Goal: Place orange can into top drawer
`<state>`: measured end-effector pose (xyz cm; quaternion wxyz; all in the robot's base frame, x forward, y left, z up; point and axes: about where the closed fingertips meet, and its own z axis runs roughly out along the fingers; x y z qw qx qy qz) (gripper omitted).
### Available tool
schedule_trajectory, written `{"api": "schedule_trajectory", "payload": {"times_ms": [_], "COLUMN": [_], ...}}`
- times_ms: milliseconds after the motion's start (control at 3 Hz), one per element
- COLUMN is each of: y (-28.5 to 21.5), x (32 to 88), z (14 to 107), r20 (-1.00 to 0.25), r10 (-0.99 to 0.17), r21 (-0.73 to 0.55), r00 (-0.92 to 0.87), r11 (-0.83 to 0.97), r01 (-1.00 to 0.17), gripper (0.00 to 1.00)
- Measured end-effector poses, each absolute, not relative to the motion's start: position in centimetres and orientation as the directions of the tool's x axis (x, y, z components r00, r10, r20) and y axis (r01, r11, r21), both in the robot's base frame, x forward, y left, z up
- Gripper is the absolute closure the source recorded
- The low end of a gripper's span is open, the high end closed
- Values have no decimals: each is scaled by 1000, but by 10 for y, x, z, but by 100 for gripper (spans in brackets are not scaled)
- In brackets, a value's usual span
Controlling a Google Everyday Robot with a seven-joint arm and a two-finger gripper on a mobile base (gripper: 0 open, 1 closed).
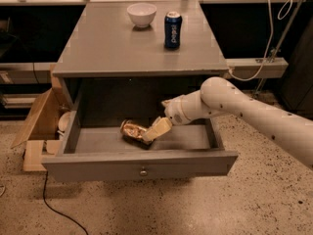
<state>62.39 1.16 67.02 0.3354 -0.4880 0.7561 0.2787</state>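
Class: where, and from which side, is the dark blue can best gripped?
Grip the dark blue can across its cylindrical middle, coming in level from the front: it stands upright, apart from the white bowl beside it. The gripper is down in the top drawer by the orange can.

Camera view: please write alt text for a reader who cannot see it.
The robot's gripper reaches into the open top drawer of a grey cabinet, at the right end of the orange can, which lies on its side inside. A white bowl and a dark blue can stand on top.
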Motion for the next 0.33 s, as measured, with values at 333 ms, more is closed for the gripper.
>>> {"api": "schedule_trajectory", "payload": {"times_ms": [333], "y": [-38], "x": [613], "z": [723], "r20": [-807], "r10": [-507], "r21": [84], "r00": [-305], "r11": [412], "r01": [-907], "gripper": [0]}}
